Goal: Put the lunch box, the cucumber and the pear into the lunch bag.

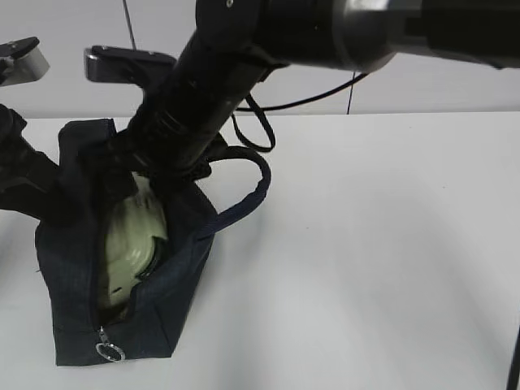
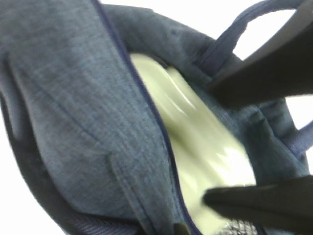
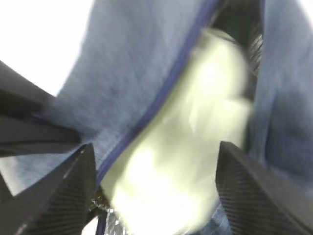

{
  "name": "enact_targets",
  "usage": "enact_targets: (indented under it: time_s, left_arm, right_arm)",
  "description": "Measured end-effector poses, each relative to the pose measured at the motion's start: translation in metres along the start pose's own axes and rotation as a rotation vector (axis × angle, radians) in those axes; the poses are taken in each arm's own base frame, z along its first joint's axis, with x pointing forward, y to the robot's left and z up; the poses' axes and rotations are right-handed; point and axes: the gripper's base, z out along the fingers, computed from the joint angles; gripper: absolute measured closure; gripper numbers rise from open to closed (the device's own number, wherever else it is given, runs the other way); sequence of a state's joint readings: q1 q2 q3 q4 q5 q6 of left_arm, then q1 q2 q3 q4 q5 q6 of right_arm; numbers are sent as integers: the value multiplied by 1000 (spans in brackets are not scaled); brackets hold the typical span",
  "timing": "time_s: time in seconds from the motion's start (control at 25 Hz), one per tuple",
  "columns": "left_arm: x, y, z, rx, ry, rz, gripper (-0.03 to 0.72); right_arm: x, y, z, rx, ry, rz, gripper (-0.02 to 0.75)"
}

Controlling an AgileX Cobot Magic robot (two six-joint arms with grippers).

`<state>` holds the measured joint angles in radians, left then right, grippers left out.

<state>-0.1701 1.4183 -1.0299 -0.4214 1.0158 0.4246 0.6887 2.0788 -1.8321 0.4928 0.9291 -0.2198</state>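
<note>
The navy lunch bag (image 1: 73, 268) stands open at the table's left. The lunch box (image 1: 130, 244), pale green lid showing, lies inside it. My right gripper (image 1: 150, 175) reaches across into the bag's mouth. In the right wrist view its jaws (image 3: 151, 191) stand wide, either side of the blurred lunch box (image 3: 186, 137), with a gap on the left. My left gripper (image 1: 45, 199) is at the bag's left rim. In the left wrist view it (image 2: 146, 213) pinches the bag's fabric (image 2: 73, 98) beside the lunch box (image 2: 205, 147). The cucumber and pear are out of view.
The bag's loop handle (image 1: 244, 195) hangs out to the right of the right arm. The metal zip pull (image 1: 109, 351) hangs at the bag's near end. White table (image 1: 382, 260) stretches to the right. A black cable (image 1: 309, 101) runs along the back.
</note>
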Motion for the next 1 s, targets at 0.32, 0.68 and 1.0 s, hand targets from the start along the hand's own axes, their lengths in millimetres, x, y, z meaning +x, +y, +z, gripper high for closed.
enact_targets:
  time_s: [0.32, 0.68, 1.0]
  left_arm:
    - [0, 0, 0, 1, 2, 0, 666]
    - [0, 0, 0, 2, 3, 0, 666]
    - [0, 0, 0, 2, 4, 0, 666]
  right_arm:
    - [-7, -2, -42, 210, 42, -53, 170]
    - [0, -14, -39, 319, 129, -56, 254]
    - [10, -32, 1, 326, 228, -33, 272]
